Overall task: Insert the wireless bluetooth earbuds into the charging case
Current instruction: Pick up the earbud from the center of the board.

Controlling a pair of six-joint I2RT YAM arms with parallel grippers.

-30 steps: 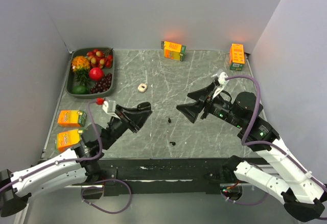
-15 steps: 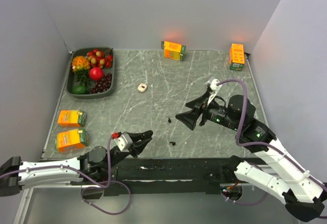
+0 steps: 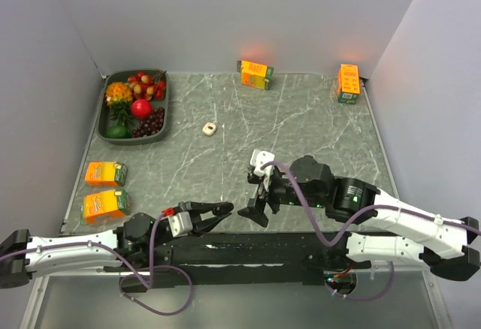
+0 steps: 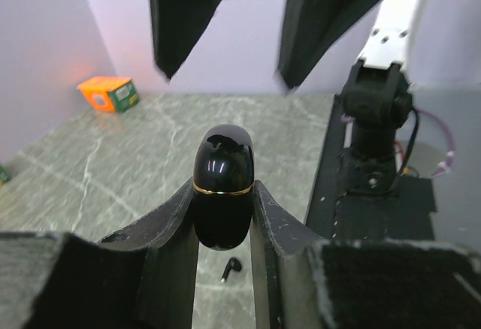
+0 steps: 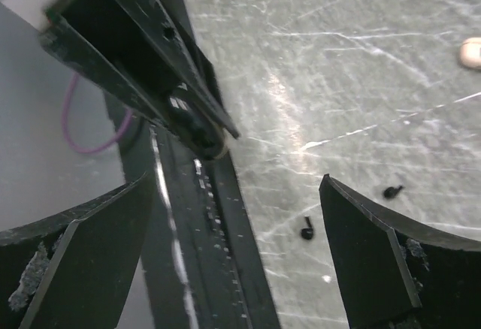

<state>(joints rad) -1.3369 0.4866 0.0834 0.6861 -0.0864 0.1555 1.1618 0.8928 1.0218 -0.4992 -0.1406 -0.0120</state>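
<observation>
My left gripper [image 4: 223,194] is shut on the charging case [image 4: 223,179], a glossy black oval with a gold band, and holds it upright just above the table's near edge. One black earbud [image 4: 231,269] lies on the table under the case. In the right wrist view one black earbud lies on the marble between my open right gripper [image 5: 233,261] fingers, the other beyond the right-hand finger. From the top, the left gripper [image 3: 220,210] and right gripper [image 3: 254,205] nearly meet tip to tip, and the earbuds are hidden under the right gripper.
A small whitish piece [image 3: 210,128] lies mid-table. A fruit tray [image 3: 100,122] stands at the back left. Orange juice cartons sit at the left edge [image 3: 105,173] [image 3: 104,203] and at the back [image 3: 255,73] [image 3: 348,83]. A black rail [image 3: 248,245] runs along the near edge.
My right arm has swung down and left toward the near edge, over the earbuds, with its jaws wider. My left gripper drew back to the near edge, still holding the case.
</observation>
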